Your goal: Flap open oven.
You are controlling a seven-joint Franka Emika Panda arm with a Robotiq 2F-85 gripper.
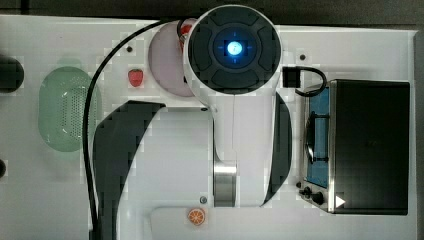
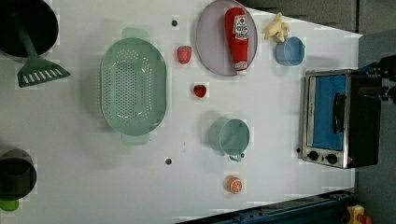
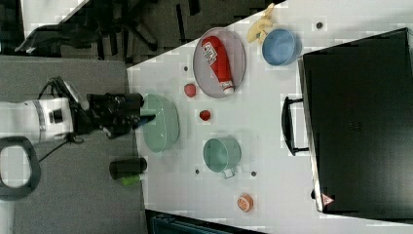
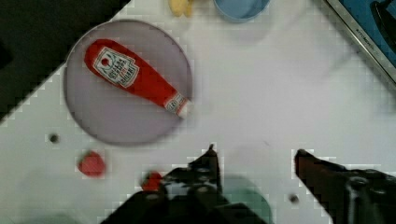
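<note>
Oven [image 2: 340, 119] at the left view's right edge of the white table [image 2: 187, 186], door [image 2: 329, 111] shut, handle [image 2: 339, 113] untouched. Gripper [image 4: 254, 161] high over the table, fingers [image 4: 208, 163] spread apart, gripping nothing. Below: ketchup bottle [image 4: 135, 77] lying on a grey plate [image 4: 88, 112], two strawberries [image 4: 92, 164] close by.

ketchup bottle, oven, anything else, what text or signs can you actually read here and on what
No word reads clearly.
Ketchup bottle: white label with print, too blurred to read.
Oven: a red-edged warning triangle at one corner of its black top, symbol too small to make out; faint marking mid-top, unreadable.
Oven door frame, wrist view: a strip of small dark print, unreadable.
Knobs: no legible markings.
</note>
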